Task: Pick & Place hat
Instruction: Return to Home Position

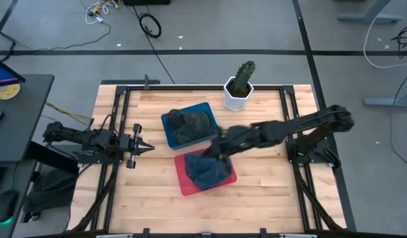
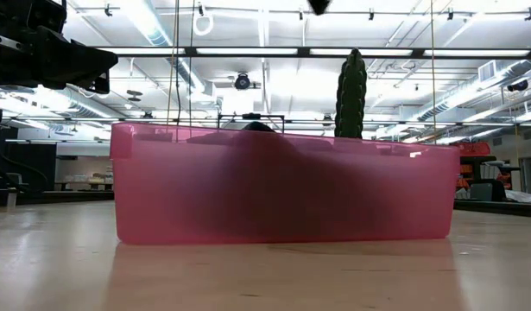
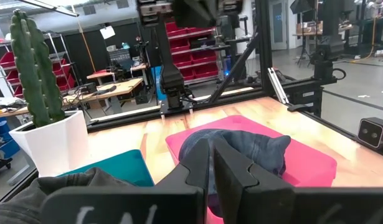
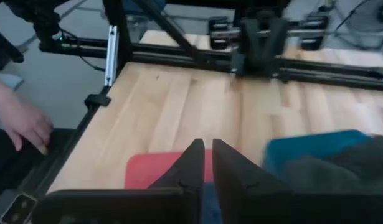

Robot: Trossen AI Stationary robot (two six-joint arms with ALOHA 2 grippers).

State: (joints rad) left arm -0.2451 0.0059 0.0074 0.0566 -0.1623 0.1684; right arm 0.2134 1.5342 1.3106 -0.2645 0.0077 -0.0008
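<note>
A blue hat (image 1: 208,168) lies crumpled in a red tray (image 1: 183,180) at the table's middle; the left wrist view shows the blue hat (image 3: 253,149) resting on the red tray's (image 3: 312,165) floor. A dark grey hat (image 1: 190,124) fills a blue tray (image 1: 167,131) just beyond it. My right gripper (image 1: 212,151) hangs shut above the red tray's far part, clear of the hat; its fingers (image 4: 208,152) look down on the red tray (image 4: 147,171). My left gripper (image 1: 150,146) waits shut at the table's left, pointing at the trays.
A cactus (image 1: 241,78) in a white pot (image 1: 235,98) stands near the far edge, right of the blue tray. A person's hand (image 4: 23,124) shows beyond the table's near frame. Bare wood lies near and to the right of the red tray (image 2: 282,199).
</note>
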